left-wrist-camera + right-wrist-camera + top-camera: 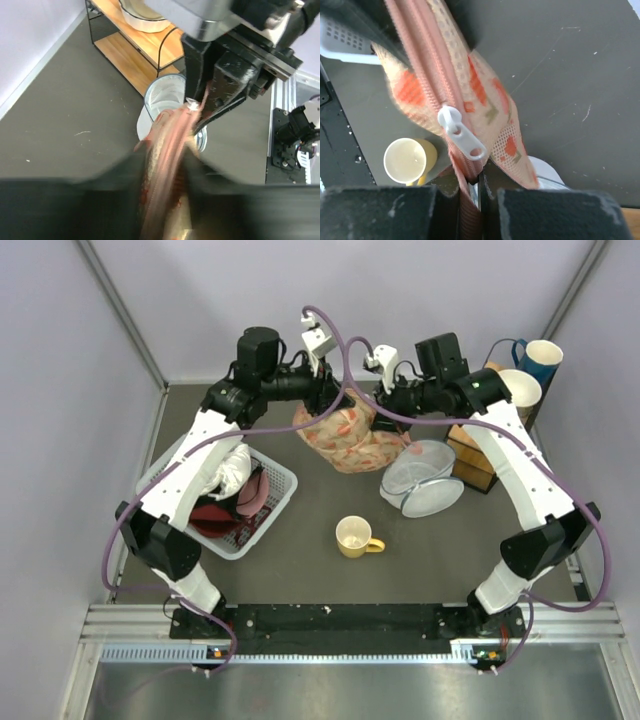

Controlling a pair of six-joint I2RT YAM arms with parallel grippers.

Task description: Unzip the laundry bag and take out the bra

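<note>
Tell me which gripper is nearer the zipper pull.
Right. The right gripper pinches the bag at its zipper seam, right beside the pull; the left gripper clamps the bag farther along, away from the pull.

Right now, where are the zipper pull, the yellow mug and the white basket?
zipper pull [470, 145]: right wrist view, middle of its white tab.
yellow mug [352, 536]: top external view, inside its open mouth.
white basket [268, 514]: top external view, its right-hand wall.
</note>
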